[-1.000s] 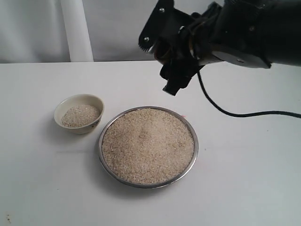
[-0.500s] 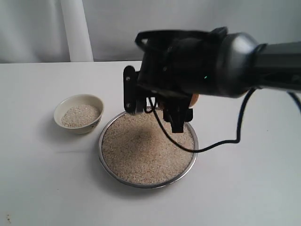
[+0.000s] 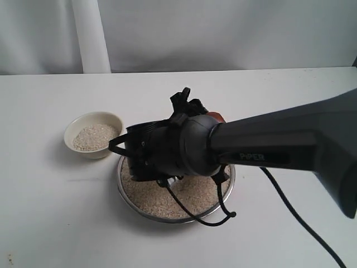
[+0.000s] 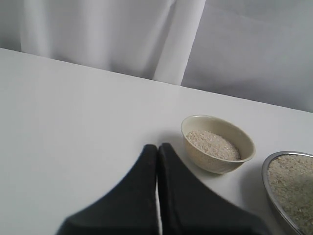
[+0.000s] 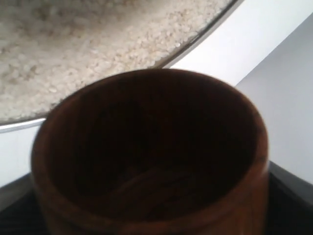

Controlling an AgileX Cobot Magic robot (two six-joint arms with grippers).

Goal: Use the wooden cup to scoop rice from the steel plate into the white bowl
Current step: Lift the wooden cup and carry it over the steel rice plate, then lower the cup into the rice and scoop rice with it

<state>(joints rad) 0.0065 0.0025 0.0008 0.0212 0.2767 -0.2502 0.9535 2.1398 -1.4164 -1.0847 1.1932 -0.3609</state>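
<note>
Rice in steel plate and white bowl, wooden cup empty

This looks like a robot lab test bench: a plain white table, a pale curtain hanging just behind the table, and a black robot arm reaching over it.
</note>
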